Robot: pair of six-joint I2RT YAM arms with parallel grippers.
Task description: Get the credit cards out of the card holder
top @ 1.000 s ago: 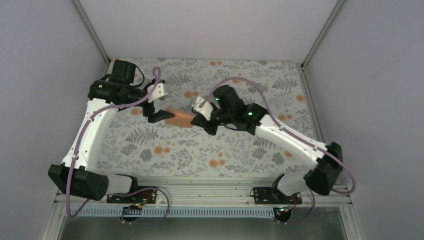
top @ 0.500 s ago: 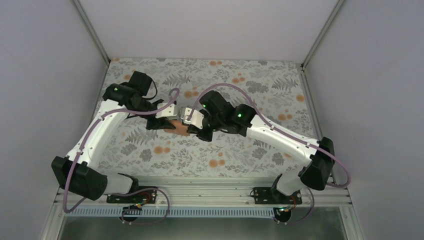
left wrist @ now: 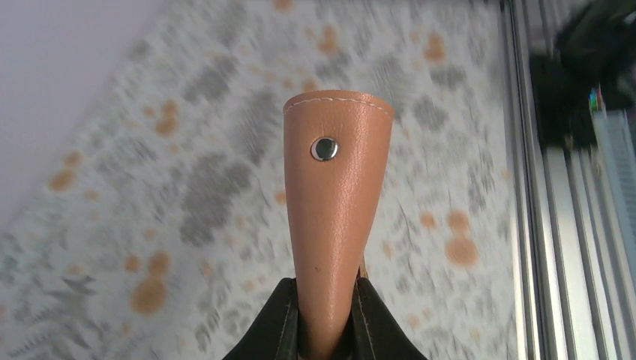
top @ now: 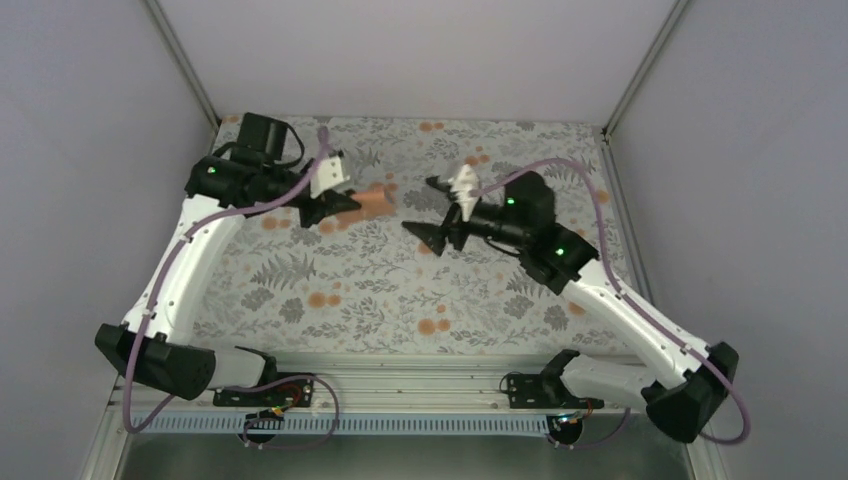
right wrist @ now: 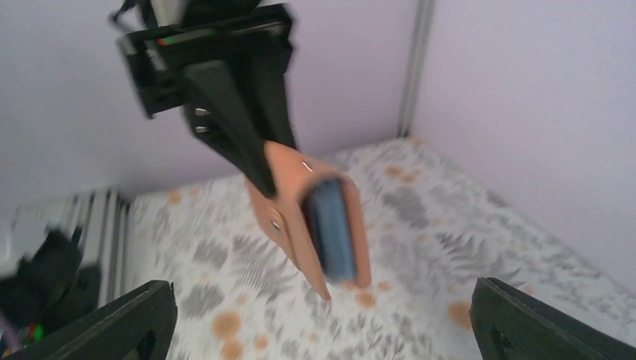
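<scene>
Credit cards, a slim stack showing only a blue edge (right wrist: 334, 225), sit inside the tan leather snap-button card holder (left wrist: 337, 217). The left gripper (left wrist: 326, 322) is clamped on one end of the holder, over the left-centre part of the floral-patterned tabletop (top: 400, 290). The right gripper (top: 426, 207) faces it with its jaws wide apart. The cards are probably light, stiff and slick, so pinch them by the exposed edge.

High rear overhead view; both wrist views close on one card holder (left wrist: 335, 225)
</scene>
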